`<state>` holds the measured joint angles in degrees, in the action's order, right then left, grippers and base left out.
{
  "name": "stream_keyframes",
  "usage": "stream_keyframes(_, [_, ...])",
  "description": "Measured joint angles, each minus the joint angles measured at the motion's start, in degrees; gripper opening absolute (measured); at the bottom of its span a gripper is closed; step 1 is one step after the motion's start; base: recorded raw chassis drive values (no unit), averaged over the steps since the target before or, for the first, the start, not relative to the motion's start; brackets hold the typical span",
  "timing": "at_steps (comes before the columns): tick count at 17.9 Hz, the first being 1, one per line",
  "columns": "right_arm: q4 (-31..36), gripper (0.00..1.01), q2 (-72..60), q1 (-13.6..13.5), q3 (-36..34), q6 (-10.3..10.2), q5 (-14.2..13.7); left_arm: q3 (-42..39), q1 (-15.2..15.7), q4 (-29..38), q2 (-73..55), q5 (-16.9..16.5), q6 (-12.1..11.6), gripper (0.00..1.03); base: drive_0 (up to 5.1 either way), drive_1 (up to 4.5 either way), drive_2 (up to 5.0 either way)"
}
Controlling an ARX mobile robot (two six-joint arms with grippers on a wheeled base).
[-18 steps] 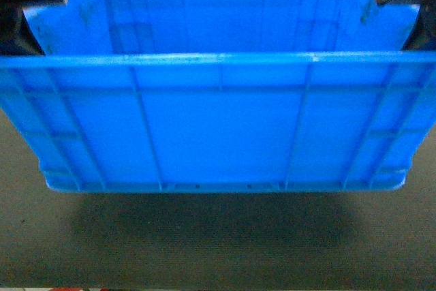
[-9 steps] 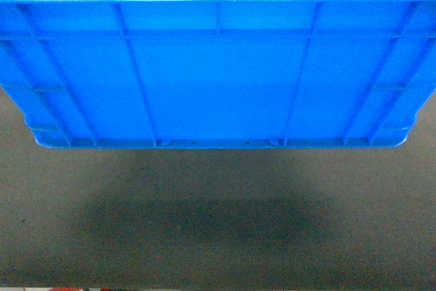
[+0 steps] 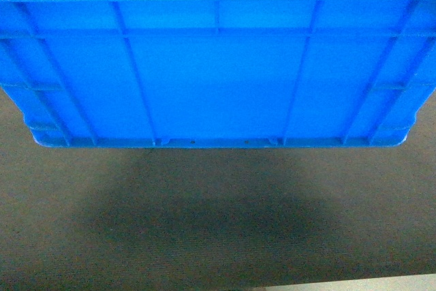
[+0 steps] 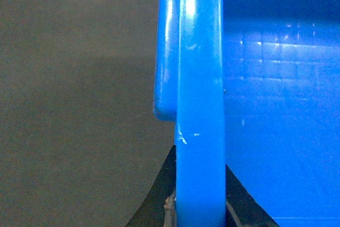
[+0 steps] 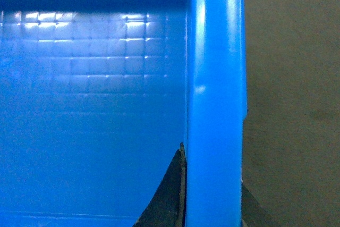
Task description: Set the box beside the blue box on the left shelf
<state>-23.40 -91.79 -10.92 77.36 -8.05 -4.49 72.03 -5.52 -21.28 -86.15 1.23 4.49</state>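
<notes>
Hanging above the dark grey floor [image 3: 218,236], the blue crate [image 3: 218,73] is filling the head view, its shadow lying below it. The left gripper [image 4: 199,206] is clamping the crate's left rim, the right gripper [image 5: 212,206] its right rim, each with a dark finger on either side. Neither the shelf nor the other blue box is showing. With only thin rims pinched, the crate is likely risking tilting or slipping if one arm is lagging, and the crate is blocking the forward view.
</notes>
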Motion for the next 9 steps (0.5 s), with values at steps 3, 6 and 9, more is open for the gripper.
stream_keyframes(3, [0.0,0.08,0.0,0.0,0.0,0.0,0.0,0.0,0.0,0.1,0.0,-0.1,0.0,0.07,-1.5,-1.55,-1.5])
stream_keyframes(6, [0.0,0.08,0.0,0.0,0.0,0.0,0.0,0.0,0.0,0.0,0.0,0.0,0.0,0.07,-1.6,-1.62,-1.6])
stream_keyframes(9, [0.0,0.08,0.0,0.0,0.0,0.0,0.0,0.0,0.0,0.0,0.0,-0.1,0.0,0.07,-1.6,-1.65,-1.6])
